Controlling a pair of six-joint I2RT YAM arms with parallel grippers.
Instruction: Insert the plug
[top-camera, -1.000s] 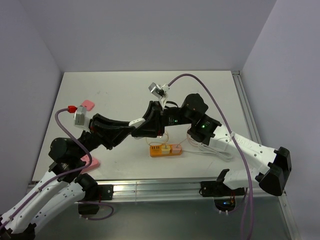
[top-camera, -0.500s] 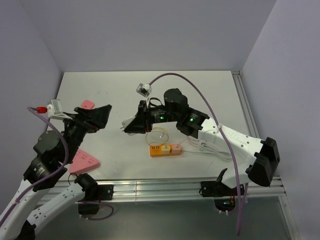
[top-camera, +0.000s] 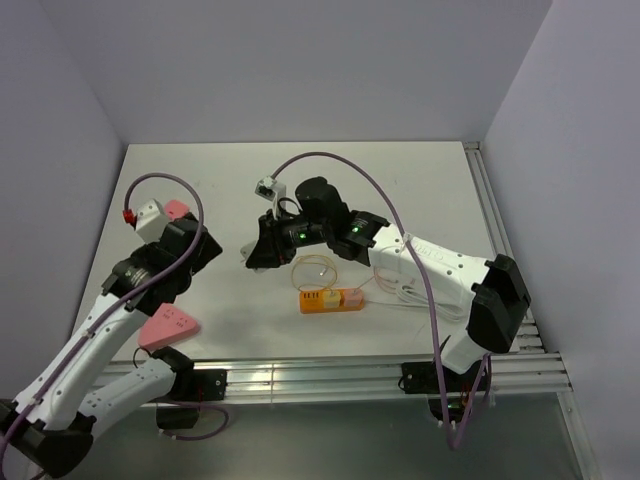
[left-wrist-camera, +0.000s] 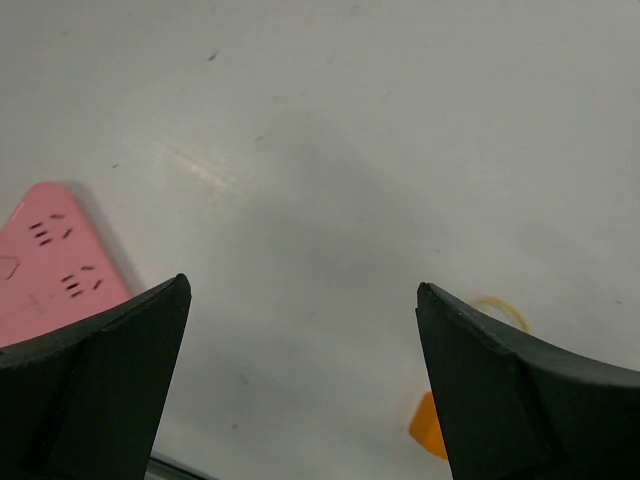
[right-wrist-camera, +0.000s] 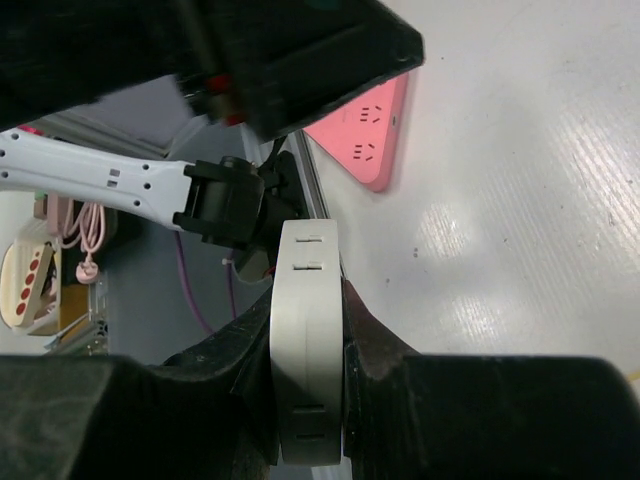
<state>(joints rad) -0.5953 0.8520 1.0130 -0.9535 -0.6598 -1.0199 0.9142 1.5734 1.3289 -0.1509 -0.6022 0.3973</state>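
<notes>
- My right gripper (right-wrist-camera: 308, 305) is pinched narrow on the white plug (right-wrist-camera: 308, 350), which sits edge-on between its fingers.
- My left gripper (left-wrist-camera: 302, 292) stands wide above the table (left-wrist-camera: 330, 130).
- A pink power strip (left-wrist-camera: 55, 262) lies by its left finger, and an orange power strip (left-wrist-camera: 428, 432) by its right.

I'm looking into a robotics lab cell. Bare pale walls (top-camera: 300, 60) box in the white table (top-camera: 400, 190) at 9, 12 and 3 o'clock. An aluminium rail (top-camera: 300, 378) runs along its 6 o'clock edge, where the left arm (top-camera: 100, 340) and right arm (top-camera: 440, 270) are based. Purple cables (top-camera: 340, 160) loop overhead. My right wrist view shows pink leads (right-wrist-camera: 70, 215) hanging beyond the table.
</notes>
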